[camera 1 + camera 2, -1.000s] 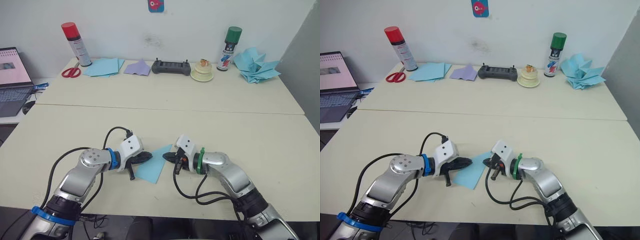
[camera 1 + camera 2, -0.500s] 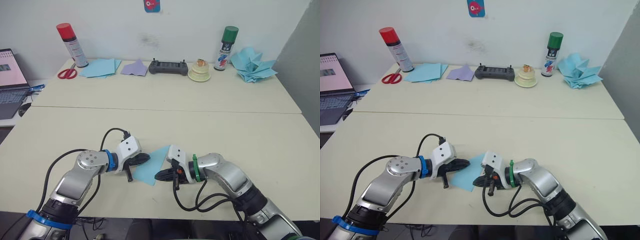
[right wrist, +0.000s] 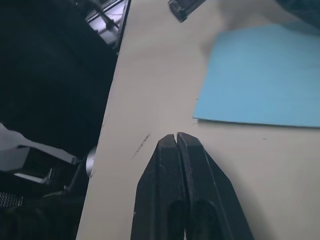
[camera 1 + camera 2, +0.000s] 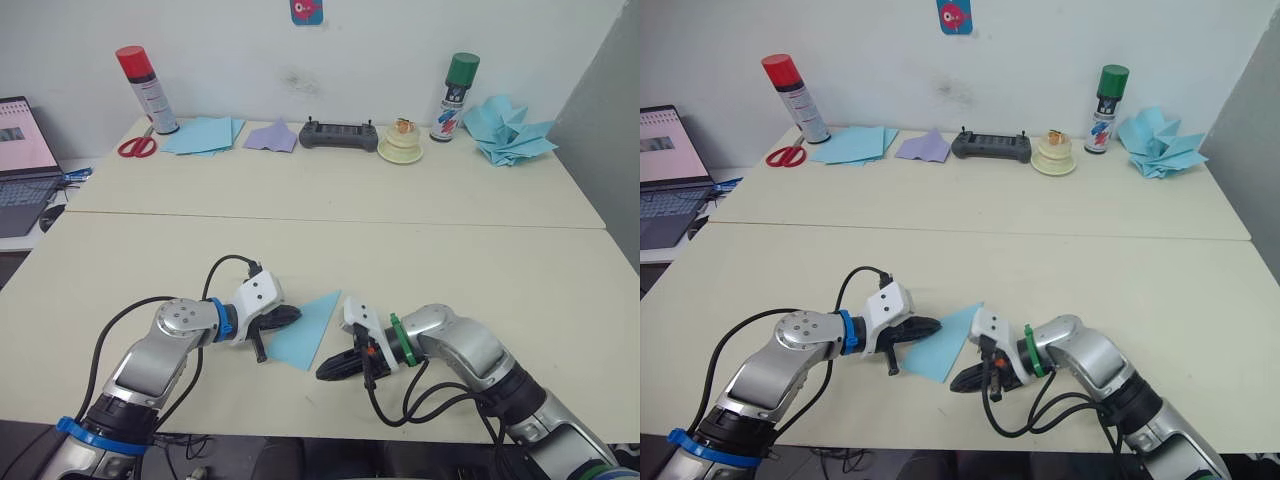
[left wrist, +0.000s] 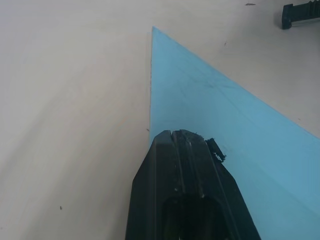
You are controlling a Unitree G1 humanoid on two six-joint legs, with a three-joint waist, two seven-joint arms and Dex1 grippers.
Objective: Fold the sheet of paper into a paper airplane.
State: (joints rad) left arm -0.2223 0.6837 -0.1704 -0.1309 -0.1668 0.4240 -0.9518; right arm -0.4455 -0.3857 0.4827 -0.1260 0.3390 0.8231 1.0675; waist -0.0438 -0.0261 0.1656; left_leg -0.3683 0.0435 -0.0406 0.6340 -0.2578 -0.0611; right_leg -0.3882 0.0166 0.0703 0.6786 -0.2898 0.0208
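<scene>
The sheet of paper [image 4: 305, 333] lies flat on the near table, light blue and folded to a pointed, triangle-like shape. My left gripper [image 4: 294, 316] is shut, its tips resting on the sheet's left edge; the left wrist view has the black fingertips [image 5: 181, 142] lying over the blue paper [image 5: 235, 130]. My right gripper [image 4: 324, 373] is shut and empty. It sits low over the bare table just off the sheet's near corner, close to the front edge. In the right wrist view the sheet [image 3: 260, 75] lies beyond the shut fingertips [image 3: 170, 145]. The paper airplane is on the back table.
Along the back table stand a red-capped spray can [image 4: 135, 88], scissors [image 4: 137, 146], a stack of light-blue sheets [image 4: 200, 133], a lavender dart [image 4: 273, 136], a black controller [image 4: 340, 135], a cream roll [image 4: 402, 148], a green-capped can [image 4: 455, 84] and a heap of blue darts [image 4: 508, 130]. A laptop [image 4: 20, 160] is far left.
My right gripper has slid off the sheet's right corner toward the table's front edge. The left gripper and the sheet have stayed put. The camera shifted slightly.
</scene>
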